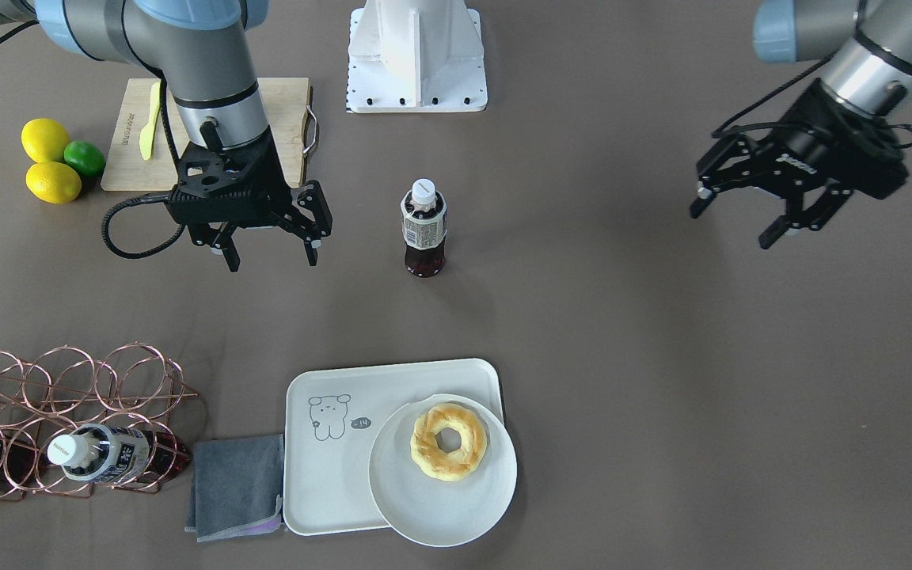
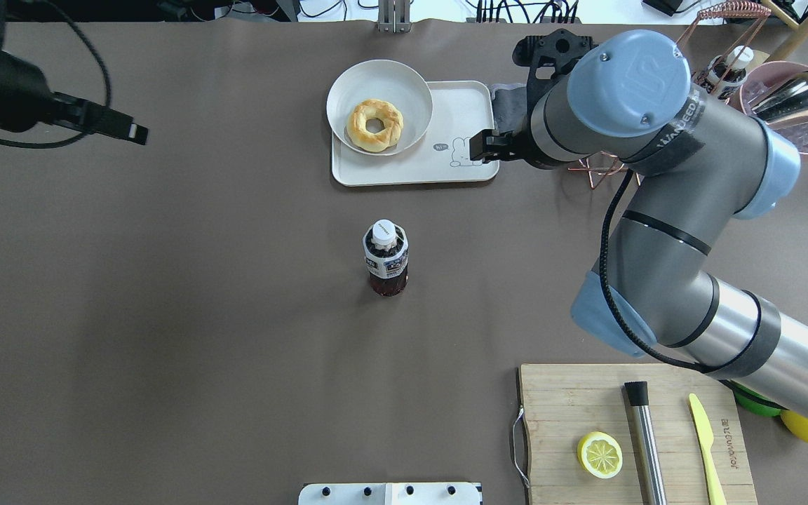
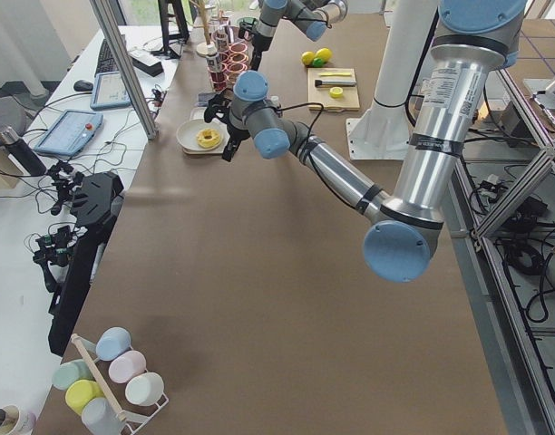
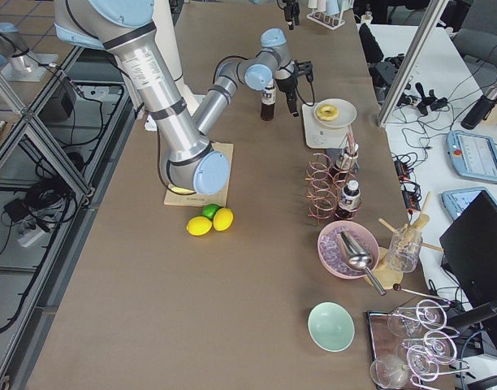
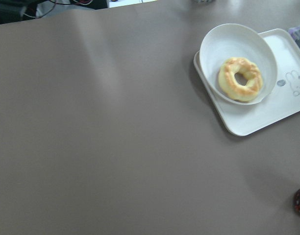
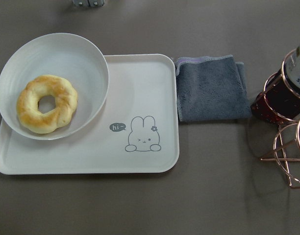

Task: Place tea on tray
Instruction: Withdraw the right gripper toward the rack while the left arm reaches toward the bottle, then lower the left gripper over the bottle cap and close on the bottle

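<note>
The right gripper (image 1: 272,257) hangs over the table (image 1: 622,332) with its fingers spread wide, holding nothing and touching nothing. The left gripper (image 1: 733,226) (well off to the other side) is likewise wide apart and empty. Between them the tea (image 1: 424,229) stands upright on the bare table, nearer the right gripper but clear of it. It stands well apart from the tray (image 1: 321,491), where a plate (image 1: 440,530) with a doughnut (image 1: 449,441) overlaps one corner, beside the little drawn animal.
</note>
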{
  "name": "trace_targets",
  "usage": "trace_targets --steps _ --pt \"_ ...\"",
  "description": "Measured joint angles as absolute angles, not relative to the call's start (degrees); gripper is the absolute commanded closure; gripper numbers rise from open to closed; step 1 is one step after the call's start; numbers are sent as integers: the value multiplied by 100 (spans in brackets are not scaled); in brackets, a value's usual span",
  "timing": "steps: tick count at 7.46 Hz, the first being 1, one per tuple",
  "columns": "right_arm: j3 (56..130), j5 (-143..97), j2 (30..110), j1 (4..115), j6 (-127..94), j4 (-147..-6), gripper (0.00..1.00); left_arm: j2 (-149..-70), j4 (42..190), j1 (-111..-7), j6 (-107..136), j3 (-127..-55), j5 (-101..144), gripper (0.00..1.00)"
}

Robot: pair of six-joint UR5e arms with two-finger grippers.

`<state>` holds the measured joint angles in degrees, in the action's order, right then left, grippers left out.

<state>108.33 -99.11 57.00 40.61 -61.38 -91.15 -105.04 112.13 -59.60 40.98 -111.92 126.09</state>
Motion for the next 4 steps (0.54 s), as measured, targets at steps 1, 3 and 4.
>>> trace_targets --steps 1,3,4 --pt "10914 -10090 5858 4206 -6023 -9088 0 -10870 11090 -5491 4586 -11218 12142 0" --pt "11188 -10451 6409 4464 -5821 -8799 0 -11882 10061 -4469 5378 -11258 10987 0" --pt "11254 -10705 6739 4630 -5733 -8497 0 -12479 9287 -4058 5644 -11273 10581 0"
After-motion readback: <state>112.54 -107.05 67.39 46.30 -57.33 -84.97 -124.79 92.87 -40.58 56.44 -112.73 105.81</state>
